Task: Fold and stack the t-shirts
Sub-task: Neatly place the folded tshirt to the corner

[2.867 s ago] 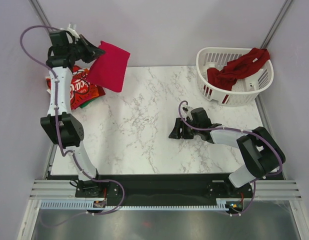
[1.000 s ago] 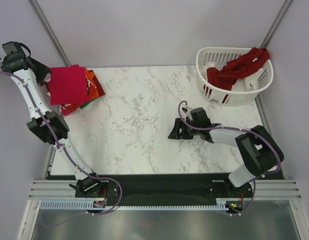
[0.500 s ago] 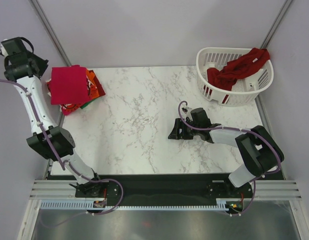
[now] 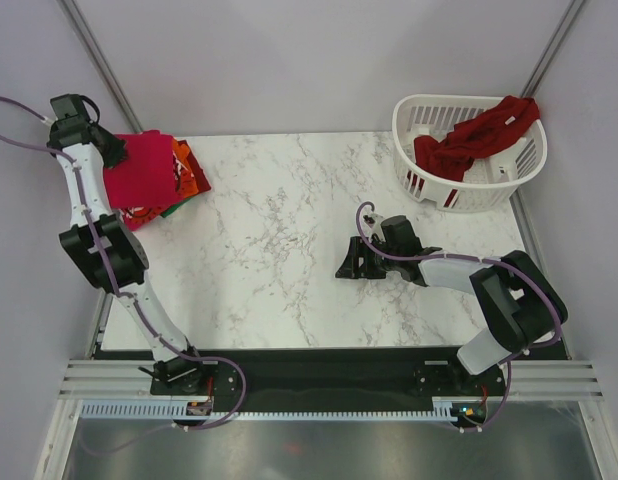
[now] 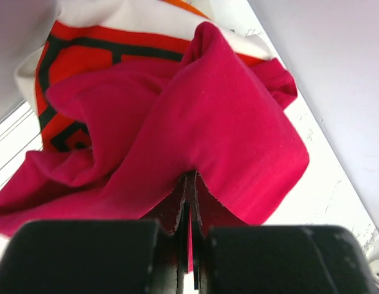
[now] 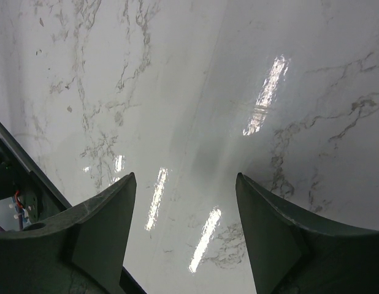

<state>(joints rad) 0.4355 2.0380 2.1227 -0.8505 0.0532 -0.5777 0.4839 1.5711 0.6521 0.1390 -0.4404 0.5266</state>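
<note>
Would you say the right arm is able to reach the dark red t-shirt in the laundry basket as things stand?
Probably yes: the right end effector is open and empty, and the dark red t-shirt drapes over the laundry basket rim with nothing between.

Your stack of tees [image 4: 154, 185] sits at the far left corner of the table [image 4: 289, 230]. On top you have the bright red tee [image 4: 141, 168] — folded to a rough square from above. The left wrist view shows its near edge rumpled, with one fold humped up and soft creases running across the cloth. Beneath it, the red tee with white print [image 4: 139, 212] pokes out on the near side. The orange tee [image 4: 192, 175] shows along the right edge, and a sliver of the green tee [image 4: 175, 208] shows at the near right corner. Your dark red tee [image 4: 474, 135] is unfolded — bunched in the white basket [image 4: 409, 125] at the far right, with one end draped over the rim.
</note>
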